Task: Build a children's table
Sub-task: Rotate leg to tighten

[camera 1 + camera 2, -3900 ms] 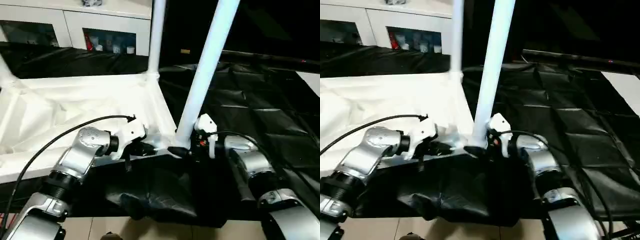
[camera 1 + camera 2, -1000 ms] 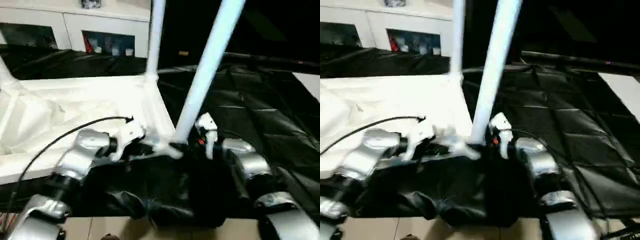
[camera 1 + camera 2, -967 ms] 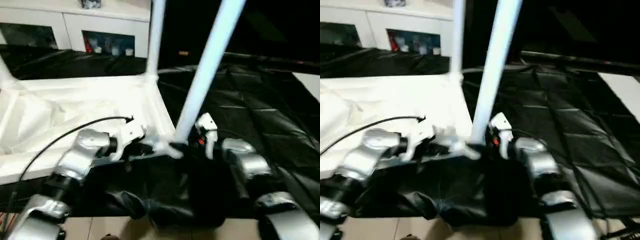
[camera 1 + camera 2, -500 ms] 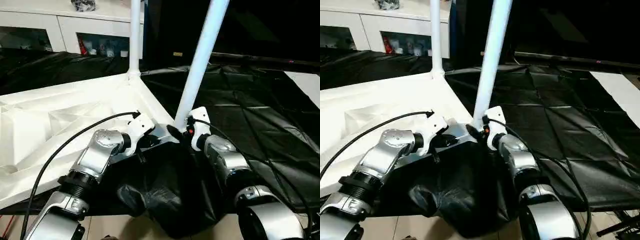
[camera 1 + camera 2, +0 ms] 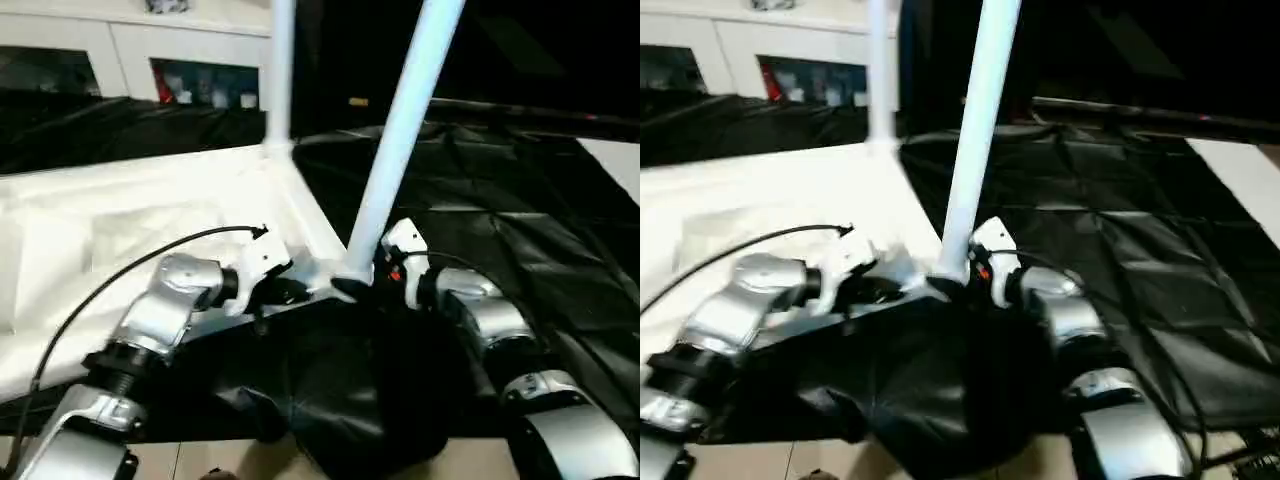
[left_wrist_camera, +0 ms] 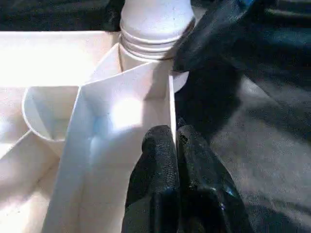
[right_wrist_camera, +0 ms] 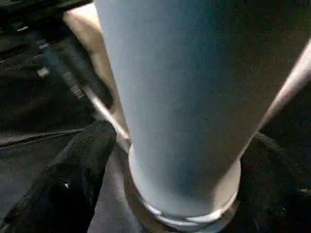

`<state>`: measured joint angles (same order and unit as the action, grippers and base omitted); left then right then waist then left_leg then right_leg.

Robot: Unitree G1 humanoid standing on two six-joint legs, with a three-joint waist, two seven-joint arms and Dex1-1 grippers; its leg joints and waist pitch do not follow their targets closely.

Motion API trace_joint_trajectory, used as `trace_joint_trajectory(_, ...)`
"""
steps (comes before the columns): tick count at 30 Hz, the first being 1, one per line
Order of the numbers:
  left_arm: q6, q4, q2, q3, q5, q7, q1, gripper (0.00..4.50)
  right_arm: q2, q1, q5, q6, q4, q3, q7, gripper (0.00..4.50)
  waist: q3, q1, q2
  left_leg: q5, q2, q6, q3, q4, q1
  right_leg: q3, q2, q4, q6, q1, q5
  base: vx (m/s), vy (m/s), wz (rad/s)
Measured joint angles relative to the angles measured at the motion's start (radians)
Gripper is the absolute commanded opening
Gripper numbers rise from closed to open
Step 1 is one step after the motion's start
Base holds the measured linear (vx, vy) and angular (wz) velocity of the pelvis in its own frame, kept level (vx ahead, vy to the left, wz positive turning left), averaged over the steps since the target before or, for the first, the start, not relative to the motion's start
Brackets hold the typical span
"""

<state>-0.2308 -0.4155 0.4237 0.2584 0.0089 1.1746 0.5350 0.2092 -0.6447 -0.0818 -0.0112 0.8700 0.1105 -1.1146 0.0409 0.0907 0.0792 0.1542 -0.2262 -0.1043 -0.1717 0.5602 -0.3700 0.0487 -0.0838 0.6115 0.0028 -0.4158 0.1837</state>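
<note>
White plastic: the children's table [image 5: 150, 215] lies upside down, ribbed underside up, on a black sheet [image 5: 500, 200] that covers the worktop.
Near leg [image 5: 395, 140]: long white tube rising at a slant from the round socket at the near right corner of the top; its base sits in the socket.
Far leg [image 5: 281, 70]: another white tube standing at the far right corner.
Left claw [image 6: 174, 145]: black fingers pressed together on the thin outer rim wall of the table top, just beside the near corner socket; the rim edge runs between the two fingertips.
Right claw [image 5: 352, 285]: at the foot of the near leg, one black finger [image 7: 73, 165] on either side of the tube at its base; whether the pads touch the tube or stand just off it I cannot tell.
Silver forearms: both reach in from the near side, meeting at that corner.
Background: white cabinet [image 5: 120, 60] with glass doors behind the worktop, small items on its shelf.
</note>
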Motion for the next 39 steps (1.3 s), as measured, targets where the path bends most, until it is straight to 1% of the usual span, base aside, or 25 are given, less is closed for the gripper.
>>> trace_joint_trajectory(2,0.012,0.0,0.014,0.004,-0.014,0.035,-0.005,0.0,0.013,0.015,-0.009,0.003,-0.02,0.006,-0.048,3.58,0.0,0.004,0.0,0.0,0.0,0.001,-0.001,0.0,0.0,-0.001,0.0,0.0,0.0,0.0,0.0,0.0,0.0,0.0)
trace_joint_trajectory(4,0.022,0.001,0.026,0.008,-0.016,0.064,-0.007,0.0,0.022,0.021,-0.009,0.009,-0.032,0.013,-0.074,3.54,0.0,0.005,0.001,0.0,0.0,0.0,-0.001,0.001,0.0,-0.001,-0.001,0.0,-0.001,0.001,0.0,0.0,0.0,0.0)
trace_joint_trajectory(5,0.026,0.002,0.031,0.013,-0.017,0.074,-0.008,0.0,0.027,0.024,-0.009,0.009,-0.035,0.017,-0.091,3.29,0.0,0.007,0.001,0.0,0.0,0.0,-0.001,0.001,0.001,-0.001,-0.001,0.0,-0.001,0.001,0.0,0.0,0.0,0.0)
trace_joint_trajectory(6,0.031,0.002,0.036,0.015,-0.017,0.083,-0.008,0.0,0.031,0.026,-0.009,0.01,-0.038,0.019,-0.108,3.29,0.0,0.009,0.001,0.0,0.0,0.0,-0.001,0.002,0.002,-0.001,-0.001,0.001,-0.001,0.002,0.0,0.0,0.0,0.0)
trace_joint_trajectory(10,0.035,0.002,0.042,0.018,-0.02,0.108,-0.012,0.0,0.038,0.029,-0.01,0.021,-0.044,0.029,-0.14,2.91,0.001,0.011,0.001,0.0,0.0,0.0,-0.001,0.002,0.002,-0.001,-0.001,0.002,-0.001,0.003,0.0,0.0,0.0,0.0)
trace_joint_trajectory(16,0.04,0.002,0.047,0.023,-0.028,0.124,-0.012,0.0,0.043,0.047,-0.015,0.033,-0.074,0.032,-0.154,2.72,0.0,0.013,0.001,0.0,0.0,0.0,-0.001,0.002,0.002,-0.002,-0.001,0.002,0.0,0.003,0.0,0.0,0.0,0.0)
trace_joint_trajectory(18,0.041,0.001,0.045,0.023,-0.028,0.121,-0.012,0.0,0.039,0.048,-0.016,0.033,-0.074,0.032,-0.155,2.72,0.0,0.014,0.001,0.0,0.0,0.0,-0.001,0.002,0.002,-0.002,-0.001,0.002,0.0,0.003,0.0,0.0,0.0,0.0)
trace_joint_trajectory(20,0.041,-0.008,0.027,0.015,-0.018,0.078,-0.012,0.0,0.022,0.052,-0.019,0.042,-0.069,0.011,-0.098,2.72,0.0,0.015,0.002,0.0,0.001,0.0,-0.001,0.002,0.003,-0.002,-0.001,0.002,-0.001,0.004,0.0,0.0,0.0,0.0)
trace_joint_trajectory(22,0.039,-0.023,0.014,0.007,-0.009,0.027,-0.007,0.0,-0.007,0.052,-0.019,0.044,-0.054,-0.009,-0.002,2.7,0.0,0.011,0.002,0.0,0.001,0.0,-0.001,0.002,0.005,-0.002,-0.001,0.003,-0.001,0.006,0.0,0.0,0.0,0.0)
trace_joint_trajectory(24,0.032,-0.036,-0.004,-0.002,0.006,-0.023,-0.002,0.0,-0.045,0.051,-0.02,0.043,-0.035,-0.036,0.112,2.7,0.0,0.002,0.002,0.0,0.001,0.0,-0.001,0.002,0.006,-0.003,-0.001,0.003,0.002,0.006,0.001,0.0,0.0,0.0)
trace_joint_trajectory(25,0.025,-0.054,-0.025,-0.007,0.023,-0.07,0.009,0.0,-0.083,0.043,-0.021,0.042,-0.012,-0.065,0.217,2.7,0.0,-0.004,0.002,0.0,0.001,0.0,0.0,0.002,0.008,-0.003,-0.001,0.003,0.004,0.007,0.002,0.0,0.0,0.0)
trace_joint_trajectory(26,0.017,-0.066,-0.039,-0.008,0.032,-0.1,0.017,0.0,-0.104,0.035,-0.022,0.04,0.003,-0.078,0.282,2.7,0.0,-0.008,0.003,0.0,0.001,0.0,0.0,0.002,0.008,-0.003,-0.001,0.003,0.004,0.006,0.002,0.0,0.0,0.0)
trace_joint_trajectory(29,-0.013,-0.073,-0.081,-0.013,0.057,-0.181,0.027,0.0,-0.155,0.018,-0.022,0.021,0.038,-0.107,0.45,2.7,0.0,-0.015,0.003,0.0,0.001,0.0,0.001,0.002,0.009,-0.003,-0.002,0.0,0.004,0.006,0.002,0.0,0.0,0.0)
trace_joint_trajectory(32,-0.046,-0.073,-0.112,-0.016,0.067,-0.234,0.033,0.0,-0.182,0.005,-0.018,0.005,0.058,-0.114,0.555,2.7,0.0,-0.016,0.003,0.0,0.002,0.0,0.001,0.002,0.009,-0.003,-0.003,0.0,0.004,0.006,0.002,0.0,0.0,0.0)
trace_joint_trajectory(34,-0.061,-0.073,-0.121,-0.016,0.067,-0.248,0.037,0.0,-0.188,-0.005,-0.011,-0.004,0.075,-0.116,0.579,3.4,0.0,-0.016,0.003,0.0,0.003,0.0,0.001,0.002,0.009,-0.003,-0.004,0.0,0.004,0.007,0.002,0.0,0.0,0.0)
trace_joint_trajectory(37,-0.069,-0.071,-0.132,-0.014,0.068,-0.249,0.04,0.0,-0.188,-0.016,0.002,-0.003,0.086,-0.119,0.578,3.44,0.0,-0.015,0.002,0.0,0.003,0.0,0.001,0.002,0.007,-0.003,-0.005,0.0,0.004,0.006,0.002,0.0,0.0,0.0)
trace_joint_trajectory(38,-0.069,-0.069,-0.133,-0.011,0.068,-0.243,0.041,0.0,-0.183,-0.019,0.002,-0.001,0.086,-0.119,0.569,3.59,-0.001,-0.012,0.002,0.0,0.003,0.0,0.0,0.002,0.006,-0.003,-0.005,0.0,0.004,0.006,0.002,0.0,0.0,0.0)
trace_joint_trajectory(39,-0.069,-0.068,-0.133,-0.011,0.068,-0.238,0.041,0.0,-0.178,-0.019,0.003,-0.001,0.085,-0.119,0.553,3.59,-0.001,-0.01,0.001,0.0,0.003,0.0,0.0,0.002,0.006,-0.003,-0.005,0.0,0.004,0.006,0.002,0.0,0.0,0.0)
